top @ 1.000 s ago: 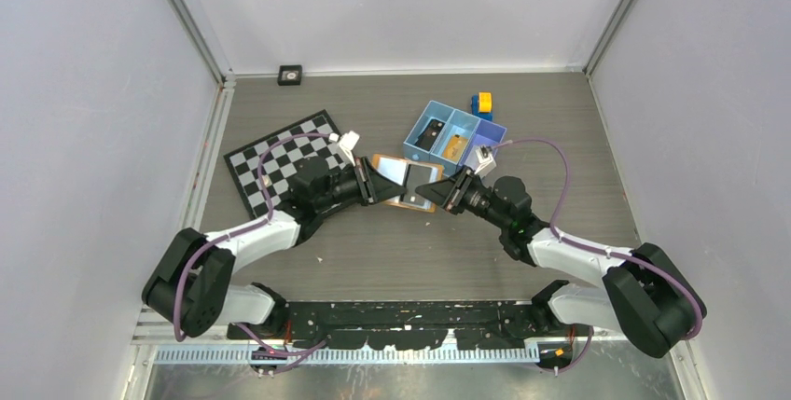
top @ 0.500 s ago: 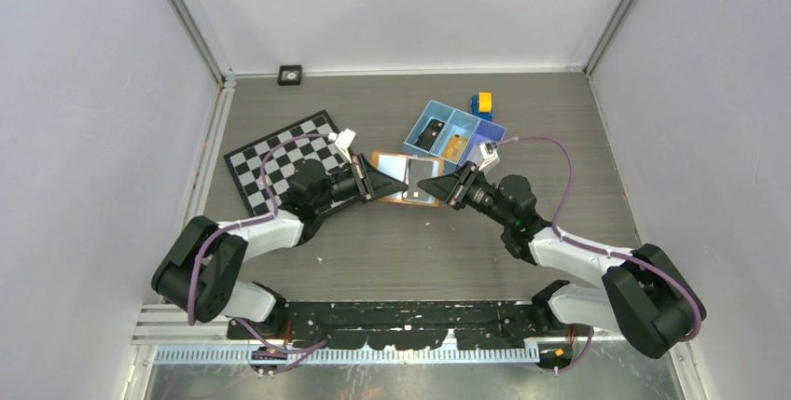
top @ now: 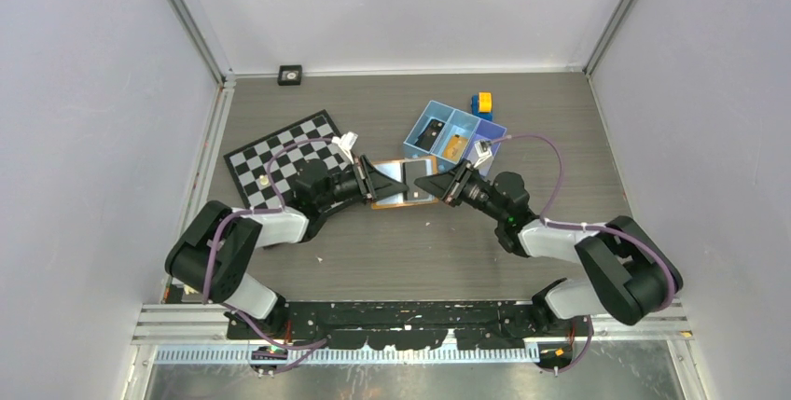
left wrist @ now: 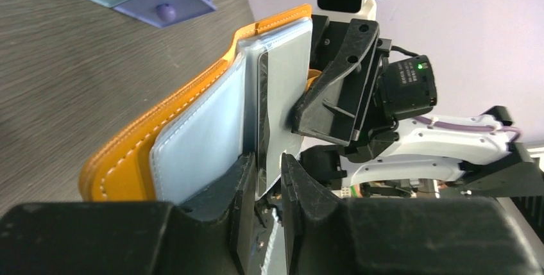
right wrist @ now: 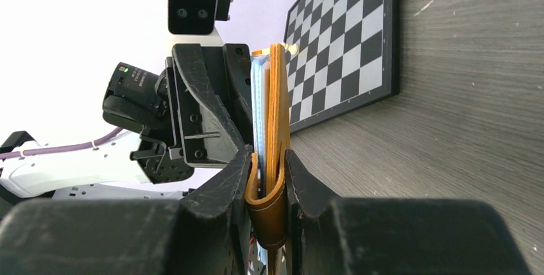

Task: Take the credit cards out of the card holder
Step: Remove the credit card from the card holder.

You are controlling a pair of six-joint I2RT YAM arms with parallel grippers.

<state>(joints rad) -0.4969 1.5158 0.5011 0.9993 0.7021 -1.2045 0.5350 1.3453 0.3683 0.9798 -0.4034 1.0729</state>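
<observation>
Card holder (top: pixel 403 182) open, held between both your grippers, just on near side of blue tray (top: pixel 454 130). Right gripper (right wrist: pixel 268 159) clamps orange cover (right wrist: pixel 278 121). Left gripper (left wrist: pixel 264 167) pinches inner clear sleeve (left wrist: pixel 199 140). No card visibly out of holder; pulling likely all ahead.

overhead, wrist views close, sharing card holder (left wrist: pixel 128 159)
</observation>
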